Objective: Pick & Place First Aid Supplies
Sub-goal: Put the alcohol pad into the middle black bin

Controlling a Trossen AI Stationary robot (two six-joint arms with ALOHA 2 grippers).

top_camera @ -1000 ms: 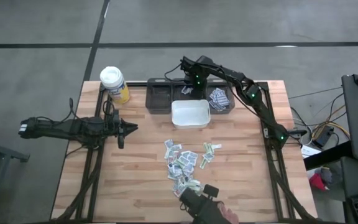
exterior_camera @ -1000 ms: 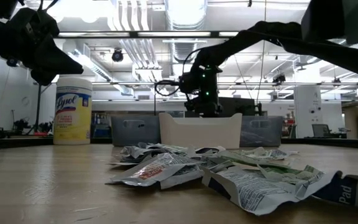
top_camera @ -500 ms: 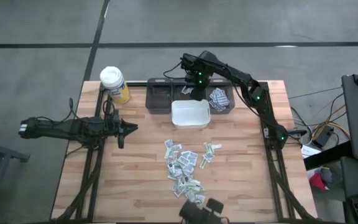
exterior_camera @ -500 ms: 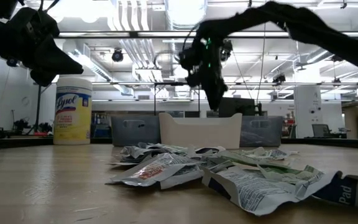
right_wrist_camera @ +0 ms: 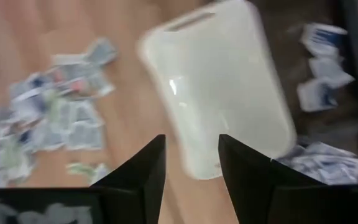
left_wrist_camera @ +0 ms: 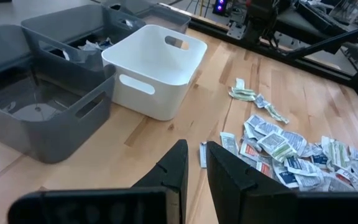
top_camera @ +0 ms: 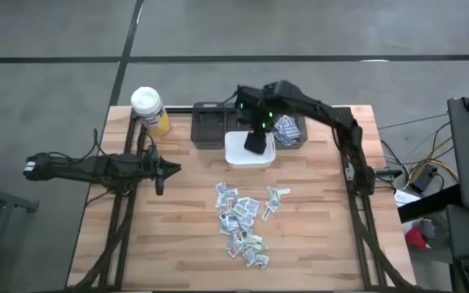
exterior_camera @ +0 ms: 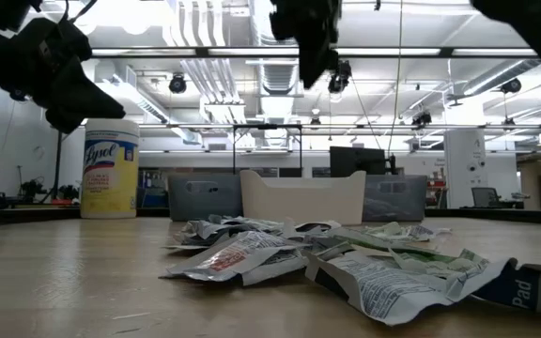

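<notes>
Where the wooden table (top_camera: 177, 236) comes nearest, a loose heap of small flat paper packets (top_camera: 243, 218), white-grey with green, red and blue print, lies spread on the boards, right of centre. To the left and a little farther back, the left gripper (top_camera: 173, 168) hangs above bare wood on an arm lying level from the left edge; its two dark fingers (left_wrist_camera: 178, 169) stand close together with a narrow gap and nothing between them. Beyond the heap sits a white plastic bin (top_camera: 236, 155) with handle cut-outs, and the right gripper (top_camera: 253, 146) hovers over it, high above the table in the low view, its fingers (right_wrist_camera: 149, 167) parted and empty. Behind the white bin, touching it, stands a row of grey plastic bins (top_camera: 208, 127); the rightmost (top_camera: 287, 130) holds more packets. At the far left corner stands a yellow canister with a white lid (top_camera: 149, 111).
</notes>
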